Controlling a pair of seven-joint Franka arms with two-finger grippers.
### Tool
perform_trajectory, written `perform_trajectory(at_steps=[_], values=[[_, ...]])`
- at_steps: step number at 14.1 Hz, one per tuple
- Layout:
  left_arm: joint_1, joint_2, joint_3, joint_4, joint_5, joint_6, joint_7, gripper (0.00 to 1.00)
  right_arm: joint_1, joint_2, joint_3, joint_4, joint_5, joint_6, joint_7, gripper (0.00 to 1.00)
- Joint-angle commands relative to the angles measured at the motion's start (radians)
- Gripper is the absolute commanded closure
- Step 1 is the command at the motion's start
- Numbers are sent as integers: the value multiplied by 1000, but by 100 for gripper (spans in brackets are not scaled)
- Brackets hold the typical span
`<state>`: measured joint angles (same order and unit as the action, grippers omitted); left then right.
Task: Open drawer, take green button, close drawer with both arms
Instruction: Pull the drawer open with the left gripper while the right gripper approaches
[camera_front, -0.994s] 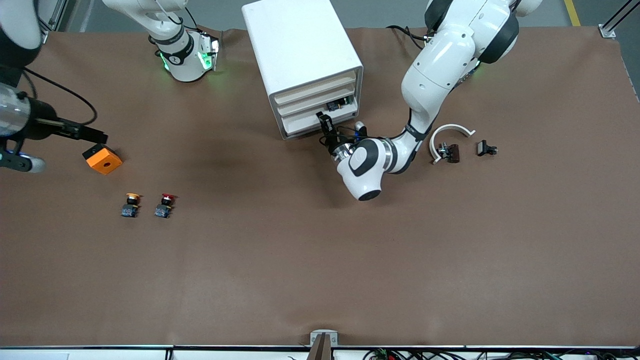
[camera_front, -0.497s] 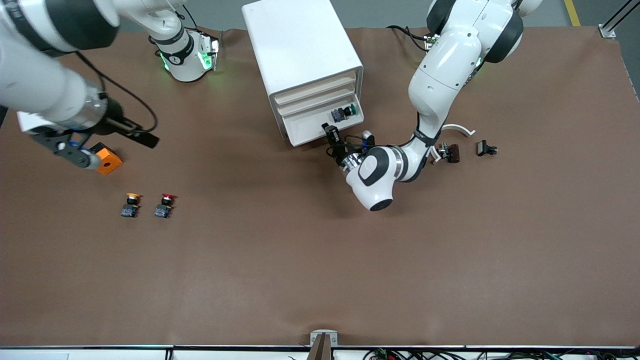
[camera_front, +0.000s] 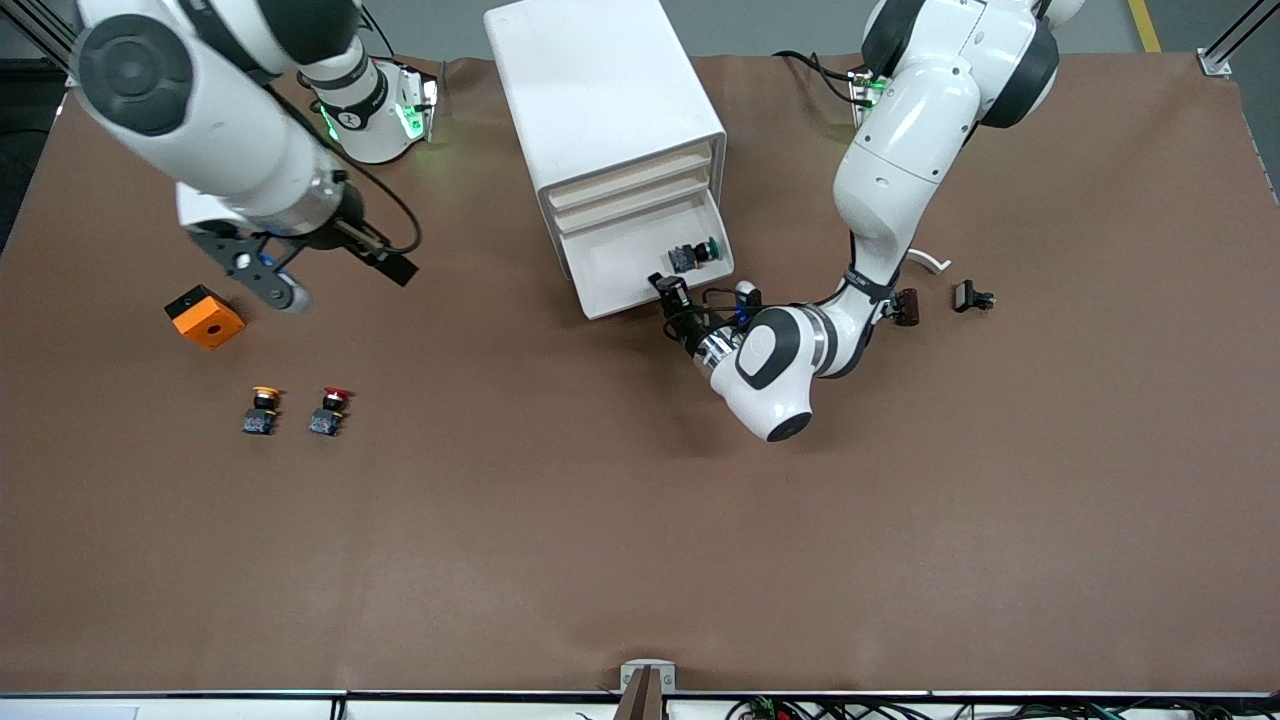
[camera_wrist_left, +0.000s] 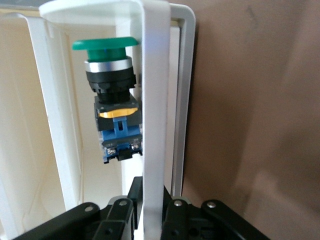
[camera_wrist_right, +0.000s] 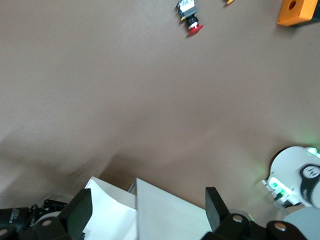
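green-capped, the button (camera_front: 693, 254) is lying in the pulled-out bottom drawer (camera_front: 640, 262) of the white cabinet (camera_front: 600, 100), the left gripper (camera_front: 668, 290) clenching the drawer's front handle, the right gripper (camera_front: 330, 255) hanging with fingers spread above the table (camera_front: 640, 520) near the orange block (camera_front: 205, 317).

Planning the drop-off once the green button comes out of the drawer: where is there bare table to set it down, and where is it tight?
Widest bare patch: the brown table nearer the camera than the yellow button, red button and left gripper. Tight: in front of the open drawer holding the green button, and by the clips. The right gripper hangs near the orange block.
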<state>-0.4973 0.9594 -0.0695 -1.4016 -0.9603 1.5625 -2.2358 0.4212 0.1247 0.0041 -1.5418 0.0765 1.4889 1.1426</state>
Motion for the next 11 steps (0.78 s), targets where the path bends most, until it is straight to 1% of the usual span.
perform_trajectory(at_steps=[1, 2, 3, 6, 8, 11], values=[[8, 5, 13, 13, 12, 33, 36, 58, 53, 26, -10, 8, 11, 43, 126, 0], [14, 2, 11, 15, 11, 33, 41, 11, 73, 39, -10, 9, 12, 48, 150, 0], [16, -7, 13, 26, 15, 31, 48, 0, 83, 45, -10, 8, 14, 62, 172, 0], [17, -27, 13, 74, 18, 25, 93, 0, 123, 82, -10, 11, 14, 106, 273, 0], [28, -59, 14, 98, 21, 25, 93, 0, 157, 110, -10, 12, 16, 145, 354, 0], [106, -97, 10, 122, 22, 19, 96, 0, 206, 150, -10, 12, 16, 186, 436, 0]])
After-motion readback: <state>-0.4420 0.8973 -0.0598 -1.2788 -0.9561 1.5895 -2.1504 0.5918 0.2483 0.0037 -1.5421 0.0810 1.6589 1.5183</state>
